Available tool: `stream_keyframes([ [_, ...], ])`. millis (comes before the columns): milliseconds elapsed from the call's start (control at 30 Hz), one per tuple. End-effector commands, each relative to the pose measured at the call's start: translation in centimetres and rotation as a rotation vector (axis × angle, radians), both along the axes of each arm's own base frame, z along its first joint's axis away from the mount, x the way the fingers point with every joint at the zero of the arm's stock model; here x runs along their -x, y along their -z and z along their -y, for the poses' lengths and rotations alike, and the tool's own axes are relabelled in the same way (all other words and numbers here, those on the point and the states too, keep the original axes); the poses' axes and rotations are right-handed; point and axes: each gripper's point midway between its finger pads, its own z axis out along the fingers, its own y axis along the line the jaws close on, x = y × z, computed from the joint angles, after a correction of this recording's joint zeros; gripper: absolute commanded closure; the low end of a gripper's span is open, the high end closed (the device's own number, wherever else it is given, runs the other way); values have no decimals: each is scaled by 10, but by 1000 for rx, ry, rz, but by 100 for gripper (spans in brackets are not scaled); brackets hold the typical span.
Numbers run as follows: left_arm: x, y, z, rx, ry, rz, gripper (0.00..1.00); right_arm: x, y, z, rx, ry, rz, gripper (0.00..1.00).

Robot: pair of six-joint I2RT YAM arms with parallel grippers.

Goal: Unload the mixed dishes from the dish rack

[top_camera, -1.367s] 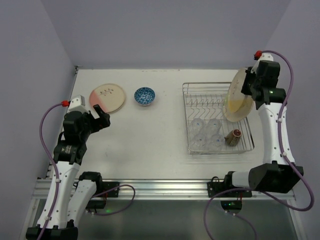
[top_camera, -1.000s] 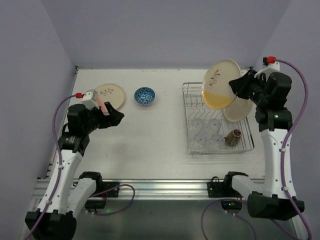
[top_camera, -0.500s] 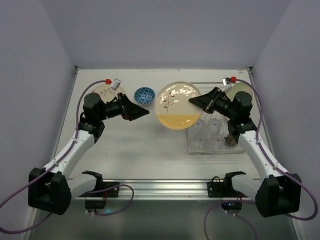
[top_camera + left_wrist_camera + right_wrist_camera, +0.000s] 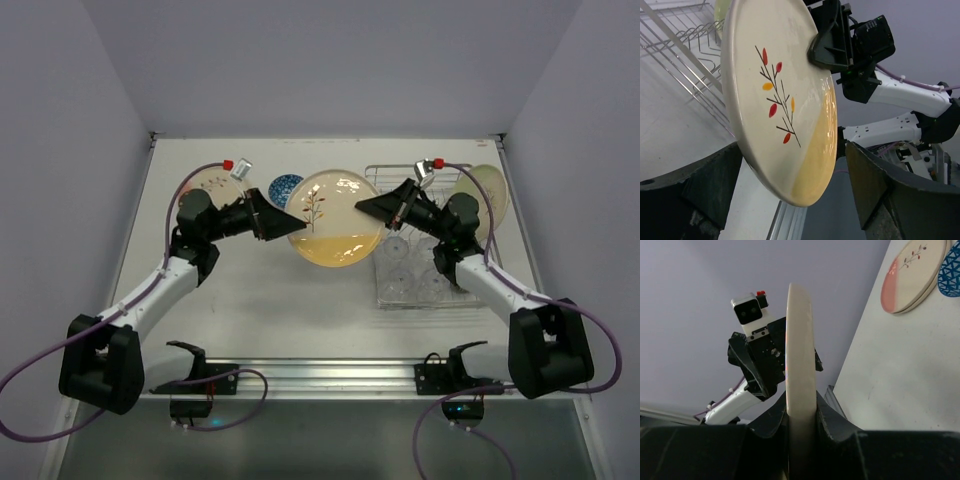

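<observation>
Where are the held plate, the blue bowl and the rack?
held plate (image 4: pixel 336 219): top view, its middle.
bowl (image 4: pixel 283 184): top view, its uncovered left part.
rack (image 4: pixel 385 167): top view, far rim wire.

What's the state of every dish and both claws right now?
leaf plate: held off the table, tilted, between the arms.
right claw: shut on the leaf plate's rim.
left claw: open, one finger on each side of the opposite rim.
pink plate: flat on the table.
blue bowl: upright on the table.
pale plate: propped in the dish rack.
glasses: in the dish rack.
</observation>
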Motion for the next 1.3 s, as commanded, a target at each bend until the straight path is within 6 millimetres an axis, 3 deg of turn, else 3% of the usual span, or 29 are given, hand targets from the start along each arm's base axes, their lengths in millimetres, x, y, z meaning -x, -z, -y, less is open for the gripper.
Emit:
stream_keyframes([
  [0,2,-9,3,33,22,27,18,15,-56,-3,-112,-36,199,100],
  [167,0,-1,4,64,22,-32,28,18,-52,-11,-123,-63,202,100],
  [233,0,-2,5,80,27,-46,38,19,-50,-12,-127,-70,207,100],
  [367,1,-1,5,94,26,-71,80,16,-46,-12,-120,-61,210,100],
  [400,1,0,5,95,26,-78,100,15,-45,-12,-116,-60,211,100],
  [567,1,3,2,113,-14,-157,100,7,-40,-14,-84,-46,225,100],
  [600,0,2,1,121,-35,-182,100,4,-38,-14,-72,-40,223,84],
  [667,-2,5,-2,118,-66,-233,100,0,-34,-15,-58,-33,212,64],
  [700,-2,-1,-4,127,-84,-235,100,-3,-36,-16,-41,-26,234,39],
  [767,-6,-4,-11,133,-146,-262,100,-14,-30,-15,20,11,225,1],
  [833,-19,-11,-25,141,-227,-269,100,-23,-14,-12,109,57,142,1],
  [867,-21,-11,-32,136,-264,-290,100,-37,-18,-6,176,135,186,1],
  [900,-33,-12,-49,141,-334,-293,100,-41,3,1,254,170,93,1],
  [933,-37,-16,-57,147,-364,-297,100,-42,-4,8,288,220,108,1],
  [967,-40,-18,-66,154,-394,-303,100,-53,0,22,339,327,93,1],
  [1000,-50,-20,-84,171,-454,-310,100,-54,8,32,411,371,74,1],
  [1033,-54,-20,-93,176,-486,-315,100,-51,-2,43,428,424,95,1],
  [1067,-65,-20,-112,184,-557,-328,100,-54,4,58,488,500,79,1],
  [1167,-80,-14,-140,201,-671,-361,100,-39,-12,78,528,578,131,1],
  [1200,-90,-11,-160,215,-757,-368,100,-33,-6,84,565,593,132,1],
  [1267,-103,-2,-187,227,-862,-396,100,-11,-16,91,564,596,187,1],
])
